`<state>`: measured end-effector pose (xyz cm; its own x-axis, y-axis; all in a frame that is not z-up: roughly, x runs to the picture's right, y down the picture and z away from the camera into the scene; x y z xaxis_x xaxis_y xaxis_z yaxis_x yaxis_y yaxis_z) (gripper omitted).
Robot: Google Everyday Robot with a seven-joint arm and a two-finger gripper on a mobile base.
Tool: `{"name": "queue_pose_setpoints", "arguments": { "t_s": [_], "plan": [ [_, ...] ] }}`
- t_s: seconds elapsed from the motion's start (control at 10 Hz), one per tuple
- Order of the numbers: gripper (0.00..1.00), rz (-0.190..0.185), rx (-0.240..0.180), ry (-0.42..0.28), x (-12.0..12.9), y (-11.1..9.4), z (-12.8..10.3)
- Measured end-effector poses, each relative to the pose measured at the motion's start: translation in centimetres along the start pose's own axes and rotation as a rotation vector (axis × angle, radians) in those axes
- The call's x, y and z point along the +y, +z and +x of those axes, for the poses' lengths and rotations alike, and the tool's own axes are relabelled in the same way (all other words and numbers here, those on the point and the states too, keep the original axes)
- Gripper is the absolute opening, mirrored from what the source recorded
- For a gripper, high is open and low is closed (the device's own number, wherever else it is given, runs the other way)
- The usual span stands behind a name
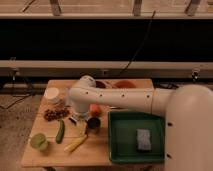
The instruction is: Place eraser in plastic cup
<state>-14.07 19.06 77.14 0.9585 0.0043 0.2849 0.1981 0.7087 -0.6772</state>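
The white arm (120, 99) reaches from the robot's bulky body on the right, across the back of the wooden bench (55, 157), and bends down in a thick rounded joint near the middle left. The end effector (78, 115) is at the foot of that bend, low over the bench, and is mostly hidden by the arm. It is open wide, but I cannot tell whether it is holding anything.

A small dark striped bit, the eraser (74, 120), shows just under it on the bench surface, with the small metal cup (93, 124) just to its right. I cannot tell whether the end effector touches the eraser.

The plastic cup (39, 141), pale green, stands upright near the front left corner, well apart from the eraser. A green cucumber (60, 131) lies between them, and a yellow banana-like piece (75, 144) sits closer to the front edge.

A heap of dark red grapes (55, 113) lies left of the arm's bend, and a white round tub (52, 95) stands behind it. Something orange (95, 109) peeks out under the arm above the metal cup. On the right is a deep green tray (114, 142) with a grey-blue sponge (144, 139) lying inside.
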Motion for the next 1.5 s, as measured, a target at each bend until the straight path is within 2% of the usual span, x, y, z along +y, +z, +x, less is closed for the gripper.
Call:
{"name": "queue_pose_setpoints", "arguments": {
  "t_s": [0.5,1.1,1.5],
  "plan": [
    [0.80,0.020,-0.015,0.024,-2.3,1.5,0.0],
    [0.80,0.029,0.006,0.046,-2.7,4.3,-0.7],
    [0.80,0.043,0.012,0.104,-3.9,5.4,0.1]
  ]
}}
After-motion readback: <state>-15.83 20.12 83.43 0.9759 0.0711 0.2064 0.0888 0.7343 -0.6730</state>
